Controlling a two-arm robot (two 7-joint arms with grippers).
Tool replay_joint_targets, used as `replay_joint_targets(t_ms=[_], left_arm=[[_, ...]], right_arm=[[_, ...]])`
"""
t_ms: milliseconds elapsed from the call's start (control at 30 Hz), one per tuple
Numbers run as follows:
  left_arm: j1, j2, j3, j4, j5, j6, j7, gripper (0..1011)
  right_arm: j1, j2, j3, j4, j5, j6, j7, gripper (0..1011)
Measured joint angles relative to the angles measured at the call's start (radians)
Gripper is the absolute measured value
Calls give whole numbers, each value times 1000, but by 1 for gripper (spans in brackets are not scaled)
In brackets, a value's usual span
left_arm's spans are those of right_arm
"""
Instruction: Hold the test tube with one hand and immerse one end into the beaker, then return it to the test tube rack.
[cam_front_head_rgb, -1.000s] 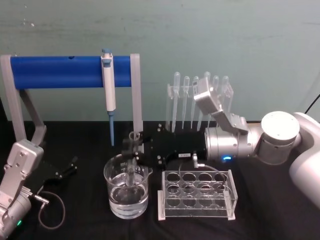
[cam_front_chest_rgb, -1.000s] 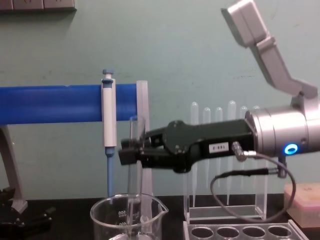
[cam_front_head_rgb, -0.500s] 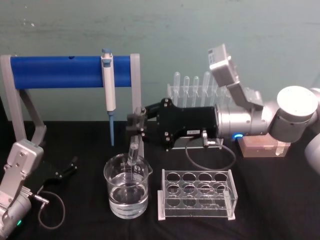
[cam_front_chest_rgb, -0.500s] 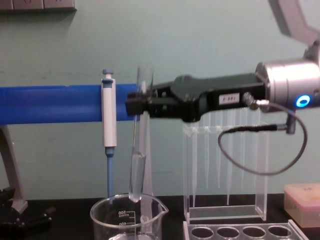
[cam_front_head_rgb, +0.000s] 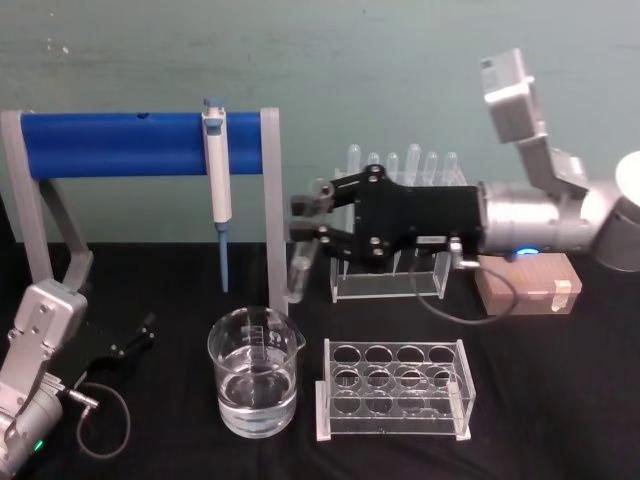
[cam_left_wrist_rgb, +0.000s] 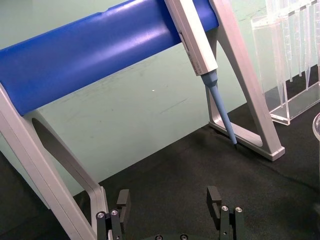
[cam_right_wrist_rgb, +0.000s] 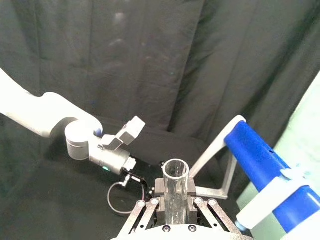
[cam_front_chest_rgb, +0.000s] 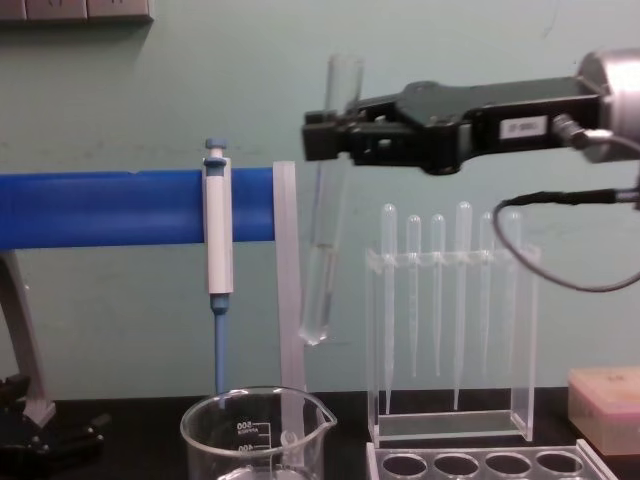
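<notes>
The black two-fingered right gripper (cam_front_chest_rgb: 320, 135) is clamped on the upper part of the clear glass round-bottomed test tube (cam_front_chest_rgb: 322, 250). It holds the tube nearly upright above the right side of the wide clear glass beaker (cam_front_chest_rgb: 250, 430). The tube's bottom end hangs apart from the beaker's rim, open end up. The clear acrylic test tube rack (cam_front_head_rgb: 395, 430) stands just right of the beaker. Left of the beaker, the black left gripper (cam_left_wrist_rgb: 168, 200) rests low by the black table (cam_front_head_rgb: 160, 440), fingers apart, holding nothing.
</notes>
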Motion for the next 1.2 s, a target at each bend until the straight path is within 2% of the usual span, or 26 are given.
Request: replay_joint_targets(t_ms=[167, 267, 500, 867, 1200], left_arm=[[0, 0, 0, 0, 0, 0, 0, 1000], [0, 0, 0, 0, 0, 0, 0, 1000], [0, 0, 0, 0, 0, 0, 0, 1000], [0, 0, 0, 0, 0, 0, 0, 1000], [0, 0, 0, 0, 0, 0, 0, 1000]], right_arm=[[-31, 54, 17, -53, 14, 4, -16, 230], [-67, 103, 36, -94, 26, 5, -31, 230], [-136, 172, 68, -157, 46, 1, -56, 230], [-223, 227, 103, -216, 60, -2, -86, 230], [-268, 241, 112, -232, 59, 9, -96, 230]])
